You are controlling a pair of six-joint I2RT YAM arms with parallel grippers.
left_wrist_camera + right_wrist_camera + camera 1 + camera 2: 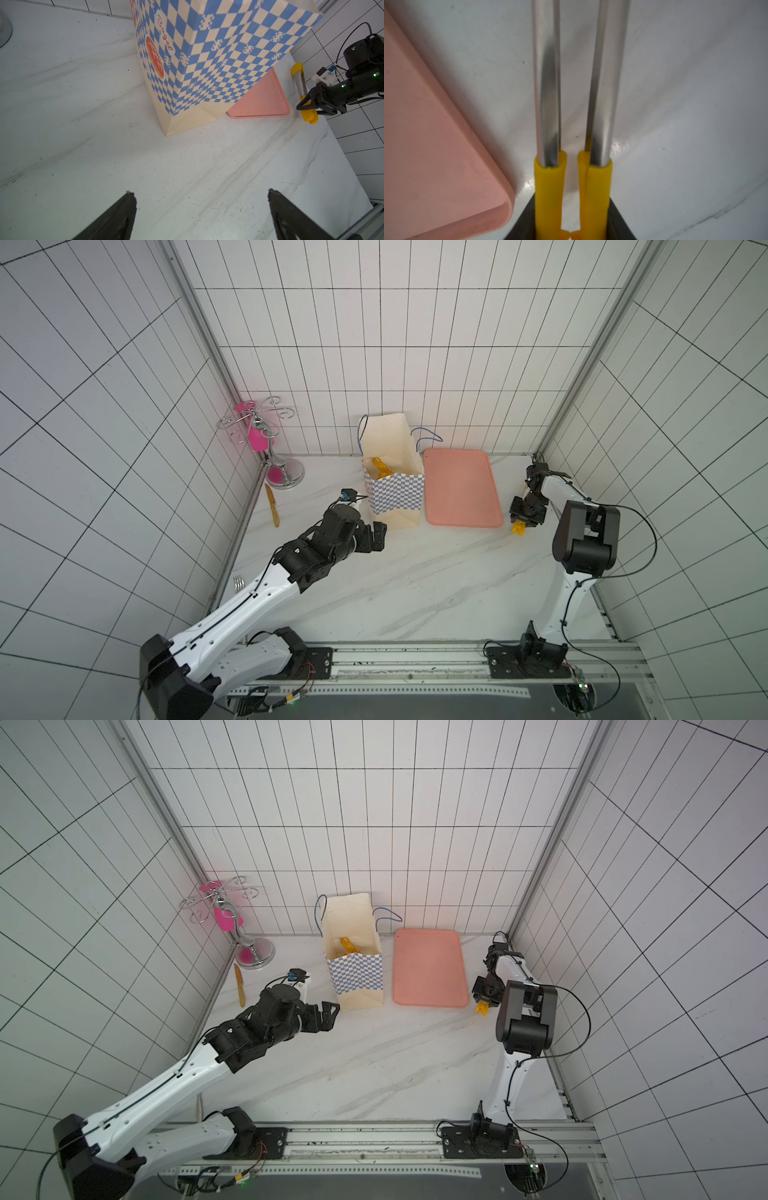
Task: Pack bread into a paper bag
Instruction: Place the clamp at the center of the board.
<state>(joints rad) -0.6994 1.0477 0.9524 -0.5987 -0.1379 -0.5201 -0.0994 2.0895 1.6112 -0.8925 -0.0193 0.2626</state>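
The white marble table [415, 580] fills the lower middle of both top views. On it, just above centre, the paper bag [397, 497] stands upright with its mouth wide and its blue cord handles flopped outward, so things can drop in from above.

Just to its right in the frame lies the pink tray [461, 489], flat and bare. It sits very close to the bag, though I can't say whether they touch. I'd guess it was the serving spot, set close to keep each carry short.

The only bread [381, 466] I can make out is a golden piece deep inside the bag against its far wall. None shows on the tray or the table, so the packing looks finished or nearly so.

The left gripper [201, 193] hovers at the lower left of the bag. Its jaws are spread wide, hold nothing and stay clear of the paper. To me it looks ready to steady the bag.

At the right edge of the tray, the right gripper [309, 106] is clamped tight around the yellow handle end of the tongs [299, 83]. That squeeze draws the two metal arms narrow, almost parallel, with nothing between them. They run along the tray's right side, low over the table. I can't tell if they rest on it.
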